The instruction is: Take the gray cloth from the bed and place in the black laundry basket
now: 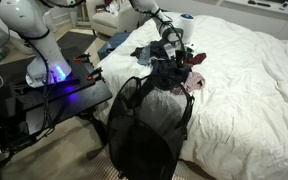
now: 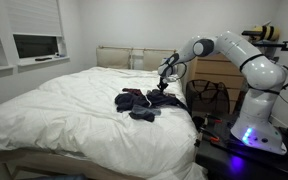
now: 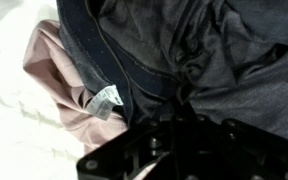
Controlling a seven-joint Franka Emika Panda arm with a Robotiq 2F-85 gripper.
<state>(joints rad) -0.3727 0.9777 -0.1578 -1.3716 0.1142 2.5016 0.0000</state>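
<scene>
Low over the gray cloth [image 3: 234,70], the gripper [image 1: 175,52] pinches it between its jaws. The gray cloth lies on the bed [image 1: 249,80], overlapping a pink cloth [image 3: 54,85], near the basket [image 1: 144,125].

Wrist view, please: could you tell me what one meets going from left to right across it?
bed → pink cloth → label → gray cloth
</scene>
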